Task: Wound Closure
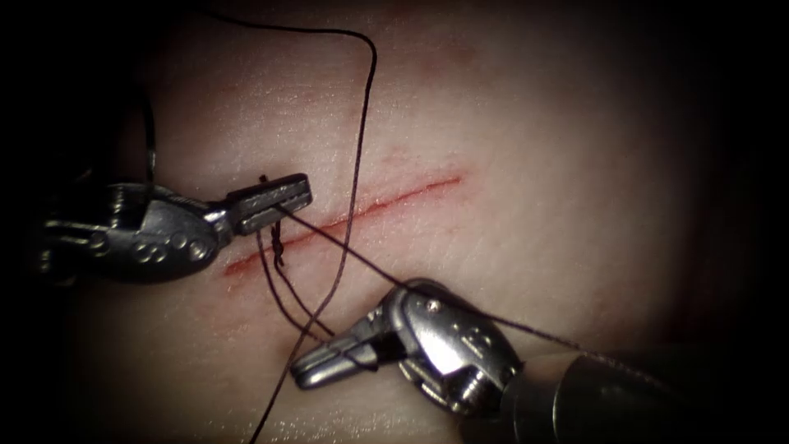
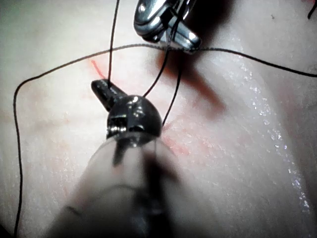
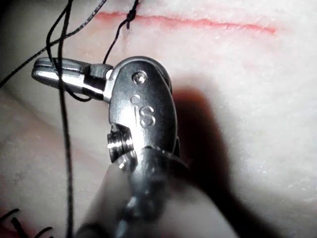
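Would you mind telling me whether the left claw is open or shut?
Shut: the left claw has both jaws pressed together on the thread, beside the cut.

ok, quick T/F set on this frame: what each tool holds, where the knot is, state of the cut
1. The left tool grips the thread at the cut. True.
2. The right tool holds the needle at mid-curve. False: its jaws are shut on thread, not on a needle.
3. A knot sits on the cut near its left end. True.
4. The whole cut is stitched closed. False: to the right of the knot the red line lies open, with no stitches.
5. Both tools are clear of the thread. False: each is shut on a strand.
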Available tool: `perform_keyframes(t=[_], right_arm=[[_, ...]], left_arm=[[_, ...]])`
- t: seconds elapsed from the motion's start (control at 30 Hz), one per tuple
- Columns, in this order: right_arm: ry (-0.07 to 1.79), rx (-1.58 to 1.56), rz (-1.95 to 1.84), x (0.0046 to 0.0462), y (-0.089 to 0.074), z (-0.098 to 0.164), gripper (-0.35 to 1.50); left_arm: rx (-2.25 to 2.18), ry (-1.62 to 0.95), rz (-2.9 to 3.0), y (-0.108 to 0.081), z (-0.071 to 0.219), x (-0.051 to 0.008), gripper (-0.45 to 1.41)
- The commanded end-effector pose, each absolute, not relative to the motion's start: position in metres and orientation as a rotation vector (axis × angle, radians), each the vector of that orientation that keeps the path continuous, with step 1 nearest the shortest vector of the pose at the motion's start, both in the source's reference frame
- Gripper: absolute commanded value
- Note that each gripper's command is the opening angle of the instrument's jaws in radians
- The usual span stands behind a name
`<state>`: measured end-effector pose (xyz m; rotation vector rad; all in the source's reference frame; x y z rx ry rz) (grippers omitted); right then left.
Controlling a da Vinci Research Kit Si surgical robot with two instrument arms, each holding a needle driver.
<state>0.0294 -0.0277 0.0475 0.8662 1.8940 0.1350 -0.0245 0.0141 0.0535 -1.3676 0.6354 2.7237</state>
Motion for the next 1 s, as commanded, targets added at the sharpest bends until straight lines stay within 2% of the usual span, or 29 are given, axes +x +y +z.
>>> perform_keyframes(t=[0.03,0.3,0.4,0.47,0.57,0.7,0.77,0.9,1.0], right_arm=[[1.894,0.864,0.149,0.0295,-0.0286,0.0481,-0.35],[1.917,0.752,0.368,0.03,-0.029,0.0476,-0.23],[1.92,0.75,0.369,0.0304,-0.0292,0.0474,-0.3],[1.922,0.747,0.374,0.0307,-0.0292,0.0474,-0.2],[1.925,0.716,0.437,0.0309,-0.0294,0.0475,-0.35],[1.915,0.663,0.612,0.0315,-0.0295,0.0474,-0.32],[1.913,0.648,0.657,0.0319,-0.0293,0.0472,-0.21],[1.904,0.602,0.802,0.0326,-0.0289,0.0465,0.22],[1.894,0.571,0.908,0.0329,-0.0288,0.046,0.39]], left_arm=[[-1.371,0.631,2.724,0.0137,0.0542,-0.025,-0.45],[-1.369,0.63,2.72,0.0145,0.0558,-0.0248,-0.45],[-1.366,0.617,2.706,0.0153,0.0572,-0.0244,-0.45],[-1.365,0.607,2.698,0.016,0.0583,-0.024,-0.45],[-1.364,0.605,2.688,0.016,0.0587,-0.024,-0.45],[-1.375,0.609,2.671,0.0155,0.059,-0.0245,-0.45],[-1.378,0.615,2.668,0.0153,0.0591,-0.0247,-0.45],[-1.4,0.618,2.627,0.0149,0.0589,-0.0245,-0.45],[-1.428,0.638,2.576,0.0145,0.0584,-0.0241,-0.45]])
